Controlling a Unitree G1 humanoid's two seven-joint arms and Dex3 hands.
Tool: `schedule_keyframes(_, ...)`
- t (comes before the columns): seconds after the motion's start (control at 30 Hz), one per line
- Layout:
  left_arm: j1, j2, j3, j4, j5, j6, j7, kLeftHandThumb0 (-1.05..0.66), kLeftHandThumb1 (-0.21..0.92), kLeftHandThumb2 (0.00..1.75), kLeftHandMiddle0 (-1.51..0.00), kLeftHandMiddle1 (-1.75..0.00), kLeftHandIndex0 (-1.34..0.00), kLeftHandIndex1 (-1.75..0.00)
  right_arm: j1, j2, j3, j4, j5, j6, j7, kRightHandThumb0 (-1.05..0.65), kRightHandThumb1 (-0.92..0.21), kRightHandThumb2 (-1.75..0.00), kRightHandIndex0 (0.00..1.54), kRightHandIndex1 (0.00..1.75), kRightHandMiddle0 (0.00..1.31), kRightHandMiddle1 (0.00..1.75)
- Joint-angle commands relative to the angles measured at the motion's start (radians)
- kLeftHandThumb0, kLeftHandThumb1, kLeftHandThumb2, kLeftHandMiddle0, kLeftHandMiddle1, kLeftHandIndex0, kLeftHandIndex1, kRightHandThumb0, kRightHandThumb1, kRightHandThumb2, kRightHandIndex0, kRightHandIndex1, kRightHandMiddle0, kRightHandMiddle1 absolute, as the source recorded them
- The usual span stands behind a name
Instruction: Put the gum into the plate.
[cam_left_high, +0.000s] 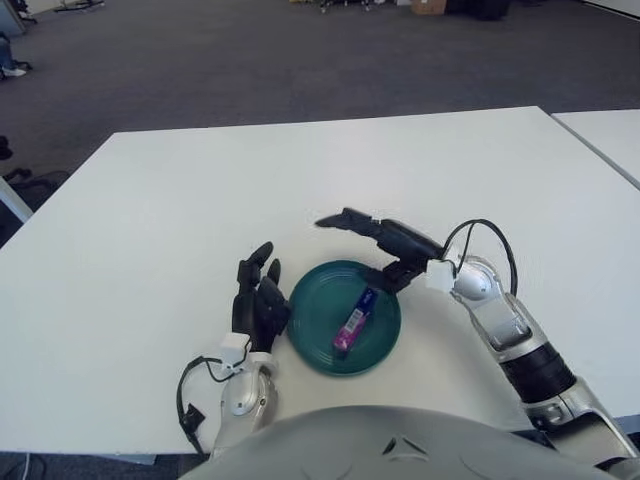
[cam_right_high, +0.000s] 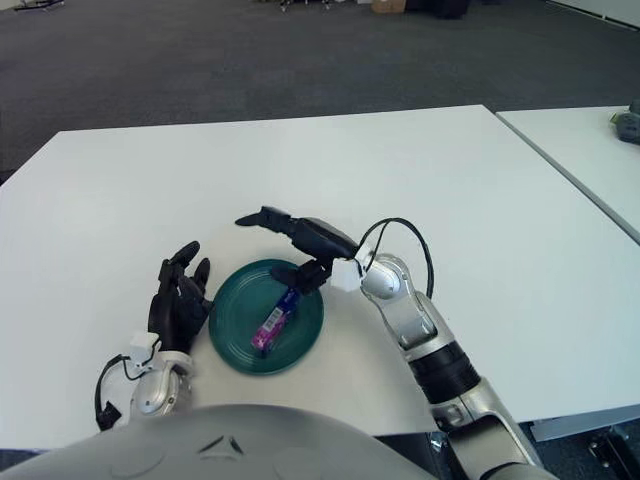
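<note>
Left eye view. A white table (cam_left_high: 150, 220) carries a dark green plate (cam_left_high: 310, 340) near its front edge. The gum (cam_left_high: 355, 320), a slim pack with a blue upper part and a purple lower end, lies flat inside the plate, right of centre, its long axis running from about 1 o'clock to 7 o'clock. Nothing grips it. The right hand (cam_left_high: 385, 245) is at the plate's 1 o'clock rim, fingers spread: the long fingers (cam_left_high: 345, 220) reach out level toward 10 o'clock beyond the plate's far edge, and the thumb points down near the top end of the pack. Whether the thumb touches the pack cannot be told. The hand holds nothing. Judgement: this spread pose directly above the pack fits a release made from just over the dish, so that the pack falls inside the rim.

The left hand (cam_left_high: 258, 300) is just beside the plate at 9 o'clock, fingers pointing to 12 o'clock, loosely apart and holding nothing. Judgement: it is placed clear of the dish so as not to obstruct the working arm.

Right eye view. The same layout is confirmed. The gum (cam_right_high: 277, 318) lies wholly within the plate (cam_right_high: 235, 345), with no part over the rim. The right hand (cam_right_high: 305, 240) is spread over the rim at 1 o'clock; the left hand (cam_right_high: 178, 300) shows at 9 o'clock, apart from the rim by a narrow gap. A second white table (cam_right_high: 590, 150) stands close beside the first at 3 o'clock, with a small object at its far edge, too little shown to identify.

Judgement: the placement appears complete; only withdrawal of the right hand without nudging the pack remains.
</note>
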Motion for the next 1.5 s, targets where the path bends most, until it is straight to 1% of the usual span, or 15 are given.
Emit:
schedule_keyframes(0.0,-0.028,-0.020,0.022,0.030,0.008,0.009,0.013,-0.90,0.92,1.05,-0.43,-0.01,-0.08,-0.90,0.038,0.066,-0.022,-0.007,0.053,0.035,-0.052,-1.01,-0.92,-0.91,0.38,0.04,0.00,0.65)
schedule_keyframes(0.17,-0.018,-0.018,0.025,0.040,0.012,-0.009,0.006,-0.93,0.92,1.06,-0.47,-0.03,-0.09,-0.90,0.060,0.109,-0.044,0.032,0.120,0.043,-0.060,-0.97,-0.92,-0.88,0.40,0.04,0.00,0.67)
schedule_keyframes(0.3,-0.011,-0.009,0.022,0.036,0.004,-0.020,-0.012,-0.94,0.92,1.07,-0.48,-0.03,-0.10,-0.90,0.086,0.091,-0.120,0.114,0.211,0.013,-0.031,-0.97,-0.92,-0.86,0.41,0.04,0.00,0.65)
schedule_keyframes(0.37,-0.010,-0.004,0.023,0.040,-0.001,-0.027,-0.022,-0.95,0.92,1.07,-0.48,-0.03,-0.10,-0.90,0.110,0.091,-0.151,0.122,0.232,0.032,-0.044,-0.97,-0.92,-0.87,0.42,0.04,0.00,0.64)
schedule_keyframes(0.47,-0.006,0.003,0.027,0.043,0.003,-0.037,-0.032,-0.96,0.92,1.08,-0.48,-0.03,-0.11,-0.90,0.146,0.121,-0.186,0.113,0.247,0.115,-0.096,-0.96,-0.92,-0.88,0.44,0.04,0.00,0.64)
schedule_keyframes(0.57,0.002,0.007,0.033,0.042,0.004,-0.045,-0.039,-0.96,0.92,1.08,-0.49,-0.03,-0.12,-0.90,0.169,0.150,-0.210,0.115,0.267,0.167,-0.133,-0.93,-0.92,-0.91,0.47,0.05,0.00,0.69)
schedule_keyframes(0.6,0.004,0.008,0.035,0.042,0.004,-0.046,-0.041,-0.96,0.92,1.08,-0.49,-0.03,-0.12,-0.90,0.159,0.168,-0.224,0.157,0.289,0.182,-0.139,-0.92,-0.92,-0.91,0.47,0.05,0.00,0.69)
schedule_keyframes(0.67,0.007,0.008,0.039,0.045,0.005,-0.051,-0.045,-0.97,0.92,1.08,-0.49,-0.03,-0.11,-0.89,0.108,0.212,-0.268,0.320,0.357,0.200,-0.123,-0.92,-0.92,-0.92,0.46,0.04,0.00,0.72)
schedule_keyframes(0.73,0.009,0.008,0.041,0.048,0.006,-0.053,-0.047,-0.97,0.92,1.08,-0.49,-0.03,-0.10,-0.88,0.084,0.230,-0.289,0.387,0.389,0.209,-0.109,-0.92,-0.92,-0.92,0.45,0.03,0.00,0.73)
schedule_keyframes(0.87,0.015,0.007,0.047,0.052,0.004,-0.055,-0.052,-0.97,0.92,1.07,-0.49,-0.03,-0.09,-0.87,0.084,0.246,-0.299,0.374,0.420,0.244,-0.096,-0.93,-0.92,-0.92,0.40,0.01,0.00,0.71)
schedule_keyframes(0.97,0.022,0.005,0.050,0.053,0.000,-0.056,-0.055,-0.97,0.92,1.06,-0.47,-0.02,-0.07,-0.86,0.087,0.255,-0.300,0.362,0.434,0.267,-0.090,-0.94,-0.92,-0.93,0.32,0.00,0.00,0.63)
schedule_keyframes(1.07,0.037,0.003,0.053,0.041,-0.009,-0.051,-0.060,-0.97,0.92,1.06,-0.44,-0.01,-0.05,-0.86,0.111,0.248,-0.297,0.336,0.424,0.281,-0.095,-0.94,-0.92,-0.93,0.27,0.00,0.00,0.57)
schedule_keyframes(1.13,0.043,0.002,0.054,0.038,-0.013,-0.051,-0.065,-0.97,0.92,1.06,-0.43,0.00,-0.04,-0.85,0.110,0.249,-0.303,0.342,0.410,0.297,-0.120,-0.94,-0.92,-0.93,0.25,0.00,0.00,0.54)
schedule_keyframes(1.27,0.049,-0.002,0.059,0.039,-0.034,-0.066,-0.080,-0.96,0.92,1.06,-0.40,0.00,-0.03,-0.85,0.091,0.242,-0.347,0.380,0.419,0.331,-0.151,-0.92,-0.92,-0.91,0.25,0.00,0.00,0.51)
schedule_keyframes(1.47,0.061,-0.002,0.075,0.040,-0.058,-0.087,-0.097,-0.97,0.92,1.04,-0.38,0.00,-0.02,-0.87,0.052,0.247,-0.397,0.461,0.421,0.323,-0.178,-0.83,-0.92,-0.90,0.25,0.01,0.00,0.51)
